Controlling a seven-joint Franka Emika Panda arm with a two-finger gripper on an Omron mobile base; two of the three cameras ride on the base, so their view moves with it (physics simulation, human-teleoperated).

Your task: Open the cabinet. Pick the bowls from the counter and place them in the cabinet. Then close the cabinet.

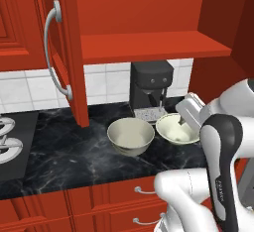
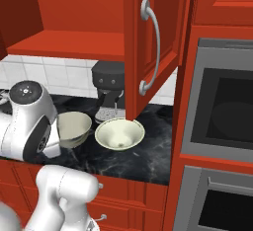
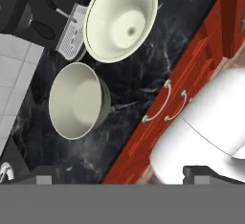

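While cabinet (image 1: 149, 42) stands open | 2 bowls (image 1: 130, 135) on counter (image 1: 69, 151) | pincer wide, empty | no legible text

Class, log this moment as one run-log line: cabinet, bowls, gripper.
cabinet: doors open, shelf bare | bowls: deeper bowl and shallower bowl side by side on counter | gripper: open, holding nothing, above the bowls

Arm (image 1: 221, 142) rendered in glossy white, links rounded and bulbous. A dark grey/black elongated panel is set into one link (image 1: 223, 166), with faint small lettering along it, unreadable. A round dark grey cap with a small central mark is seen on a joint (image 2: 27, 93). A dark oval inset is seen on the adjacent link (image 2: 38, 141). Lower segments (image 2: 64, 190) plain white; no cables or screws discernible.
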